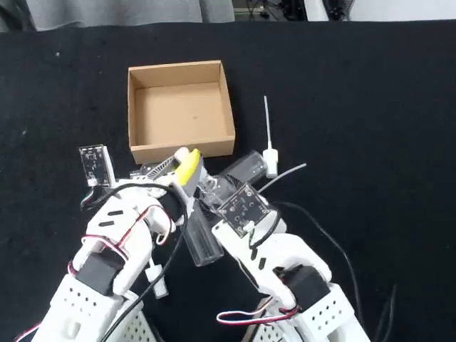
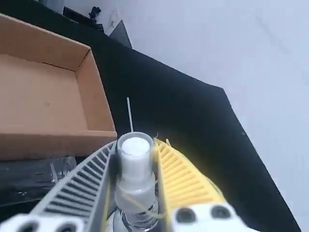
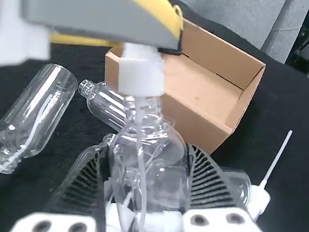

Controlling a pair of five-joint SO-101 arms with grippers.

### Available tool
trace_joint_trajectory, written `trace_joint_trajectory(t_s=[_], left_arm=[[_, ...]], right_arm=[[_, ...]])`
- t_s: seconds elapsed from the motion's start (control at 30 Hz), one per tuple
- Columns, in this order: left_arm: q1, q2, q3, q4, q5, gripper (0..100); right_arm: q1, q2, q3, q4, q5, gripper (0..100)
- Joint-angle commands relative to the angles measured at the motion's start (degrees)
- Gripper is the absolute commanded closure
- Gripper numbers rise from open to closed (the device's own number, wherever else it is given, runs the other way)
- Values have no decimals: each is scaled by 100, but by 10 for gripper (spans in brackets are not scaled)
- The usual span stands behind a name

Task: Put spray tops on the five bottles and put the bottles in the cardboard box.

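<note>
Left tool (image 2: 136,144) pinches spray top (image 3: 140,75) atop bottle (image 3: 149,137) clamped in right tool (image 3: 146,153).

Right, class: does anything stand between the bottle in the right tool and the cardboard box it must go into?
Yes. A spare bottle lies on the table before the near wall of the cardboard box, in the path of the held bottle. The left tool also clamps the spray top on its neck.

High camera looks down over the black table (image 1: 370,107); both wrist cameras sit close, facing its open brown cardboard box (image 1: 182,150).
</note>
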Motion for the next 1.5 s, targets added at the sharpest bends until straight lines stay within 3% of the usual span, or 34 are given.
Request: trace_joint_trajectory(t_s=[0.0,0.27,0.43,0.67,1.47], left_arm=[[75,-9,-31,-97,-114,971],[84,-9,-31,-79,-167,970],[101,-18,-453,659,-598,968],[532,26,-892,1820,-325,745],[75,-9,-1376,1873,-229,741]], right_arm=[[-53,-75,-92,-9,167,943],[-26,-75,-84,-35,176,942],[211,-75,-92,-62,167,942],[202,-84,-101,-53,149,942],[229,-84,-48,-273,141,943]])
